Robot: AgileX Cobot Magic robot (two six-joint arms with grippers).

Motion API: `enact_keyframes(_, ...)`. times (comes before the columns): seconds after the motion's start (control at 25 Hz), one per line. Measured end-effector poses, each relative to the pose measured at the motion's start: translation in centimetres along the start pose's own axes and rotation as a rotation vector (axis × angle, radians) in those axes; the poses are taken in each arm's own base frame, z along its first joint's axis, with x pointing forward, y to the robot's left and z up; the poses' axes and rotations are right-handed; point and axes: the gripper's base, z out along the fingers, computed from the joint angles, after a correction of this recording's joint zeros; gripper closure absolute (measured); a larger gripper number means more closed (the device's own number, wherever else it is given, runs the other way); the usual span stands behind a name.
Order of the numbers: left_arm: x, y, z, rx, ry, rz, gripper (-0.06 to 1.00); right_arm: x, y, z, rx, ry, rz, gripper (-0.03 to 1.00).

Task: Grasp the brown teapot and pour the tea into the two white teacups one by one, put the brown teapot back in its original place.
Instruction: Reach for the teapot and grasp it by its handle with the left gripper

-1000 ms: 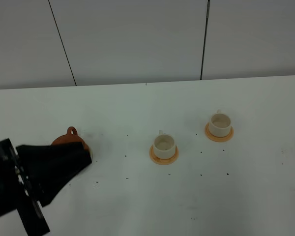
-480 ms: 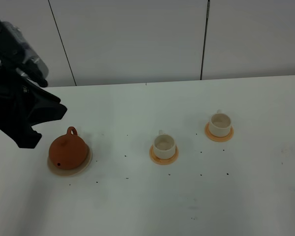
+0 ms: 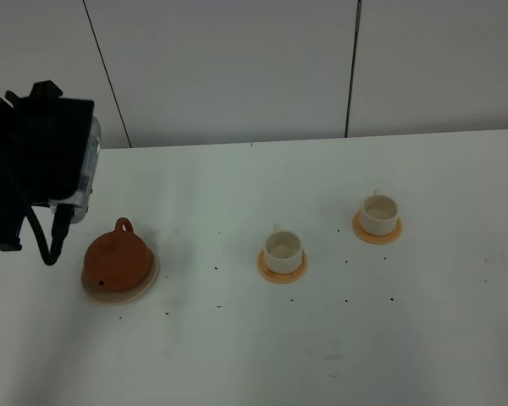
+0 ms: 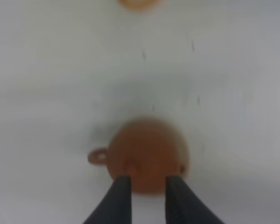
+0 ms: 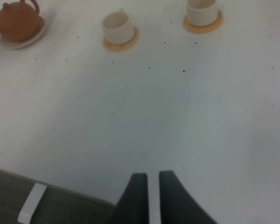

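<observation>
White tabletop (image 3: pixel 322 338) is carrying, from the high camera, the brown teapot (image 3: pixel 116 259) on its beige saucer (image 3: pixel 141 292), with the middle teacup (image 3: pixel 283 248) and right teacup (image 3: pixel 378 213) well apart from it, each on an orange coaster (image 3: pixel 281 277). At the left wrist, the left gripper (image 4: pixel 148 179) is hovering part-open over the teapot, empty, likely lining up a grasp. At the right wrist, the right gripper (image 5: pixel 149 176) is idling nearly closed, empty.

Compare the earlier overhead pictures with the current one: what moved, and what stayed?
The left arm rose from low over the brown teapot, up and back, uncovering it. The left gripper is open above it, holding nothing. The teapot on its saucer, the left teacup and the right teacup stayed put.
</observation>
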Motion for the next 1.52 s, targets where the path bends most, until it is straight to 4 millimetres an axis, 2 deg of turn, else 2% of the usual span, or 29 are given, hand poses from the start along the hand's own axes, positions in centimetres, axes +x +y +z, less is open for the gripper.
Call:
enact_keyframes(0.24,2.5,2.2,5.2,0.022,0.217,0.171,0.70,0.0,0.0,0.0,0.000,0.000,-0.001,0.91)
enact_keyframes(0.4,2.9,3.8,6.7,-0.089,0.256,0.240,0.70,0.0,0.0,0.0,0.000,0.000,0.000,0.90)
enact_keyframes(0.56,2.5,4.5,6.8,-0.166,0.232,0.311,0.70,0.0,0.0,0.0,0.000,0.000,0.000,0.90)
enact_keyframes(0.88,1.8,4.3,6.9,-0.154,0.156,0.357,0.71,0.0,0.0,0.0,0.000,0.000,0.000,0.88)
enact_keyframes(1.2,1.7,4.2,6.9,-0.142,0.144,0.403,0.87,0.0,0.0,0.0,0.000,0.000,0.000,0.87)
enact_keyframes(1.52,1.7,4.4,7.4,-0.140,0.136,0.424,0.89,0.0,0.0,0.0,0.000,0.000,0.000,0.86)
